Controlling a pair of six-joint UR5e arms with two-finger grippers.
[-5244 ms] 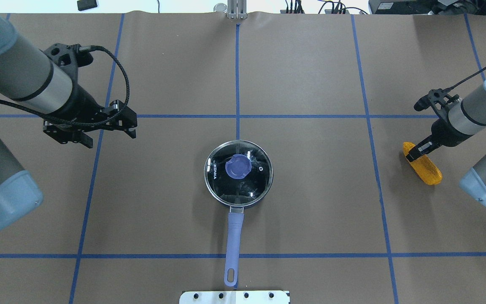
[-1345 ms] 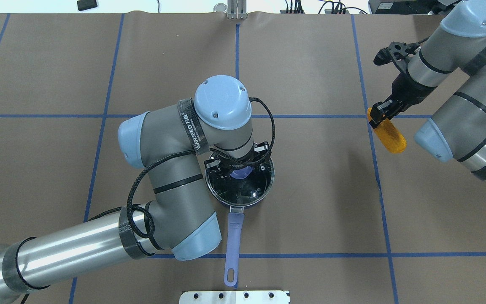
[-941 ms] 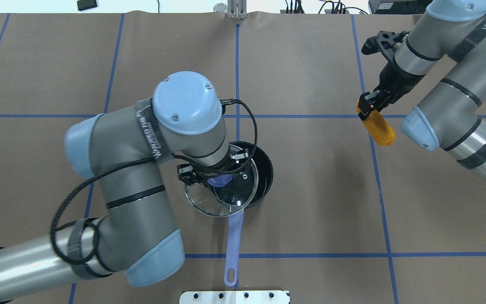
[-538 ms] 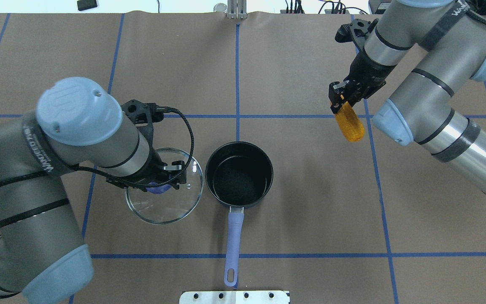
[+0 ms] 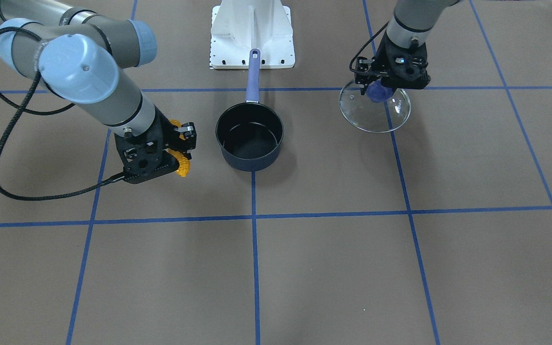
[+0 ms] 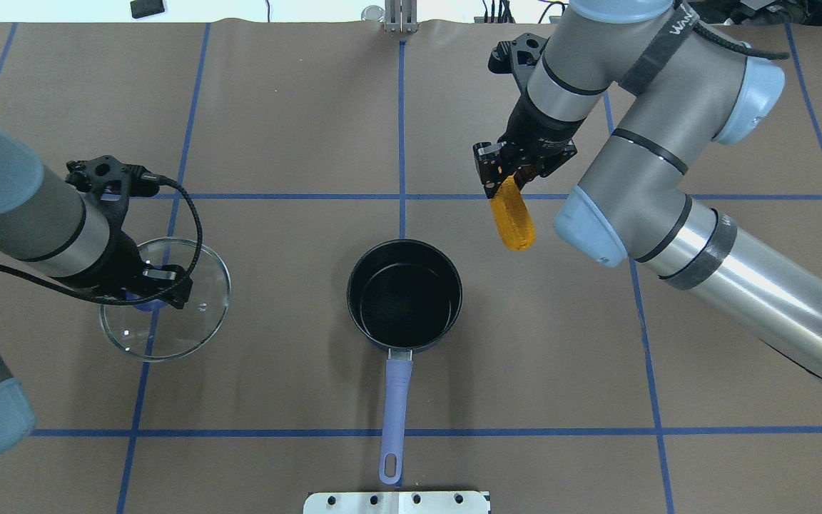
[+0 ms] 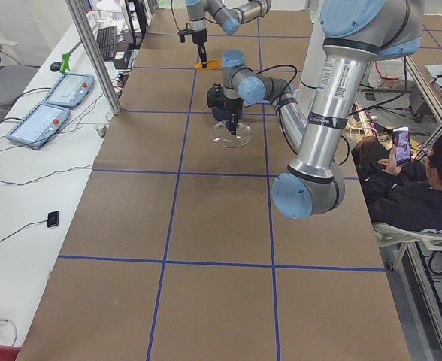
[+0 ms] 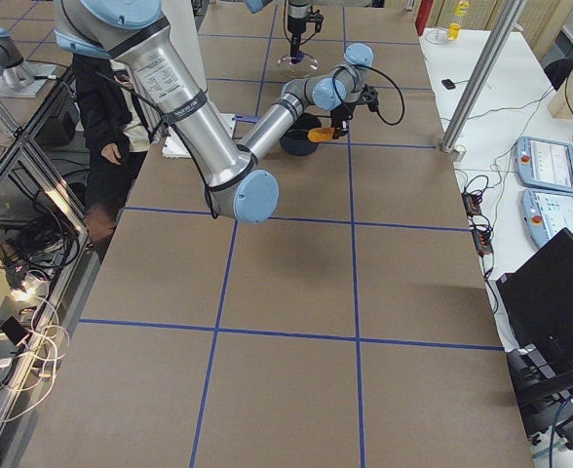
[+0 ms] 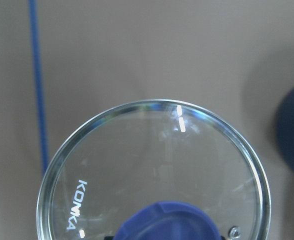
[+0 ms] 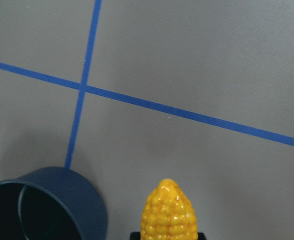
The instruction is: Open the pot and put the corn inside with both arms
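Observation:
The navy pot (image 6: 404, 296) stands open at the table's middle, its interior empty, its purple-blue handle (image 6: 395, 410) towards the robot. My left gripper (image 6: 147, 300) is shut on the blue knob of the glass lid (image 6: 190, 325) and holds it above the table, well left of the pot. My right gripper (image 6: 502, 178) is shut on the corn (image 6: 513, 223), which is held roughly level above the table, beyond and right of the pot's rim. The right wrist view shows the corn's tip (image 10: 168, 210) with the pot (image 10: 47, 205) to its lower left. The left wrist view shows the lid (image 9: 152, 165).
Brown paper with blue tape lines (image 6: 402, 128) covers the table. The white base mount (image 6: 397, 502) sits at the near edge by the handle's end. A seated person (image 7: 416, 180) is beside the table in the exterior left view.
My left gripper has lifted the lid off the pot and carried it left. My right gripper has carried the corn up and left towards the pot.

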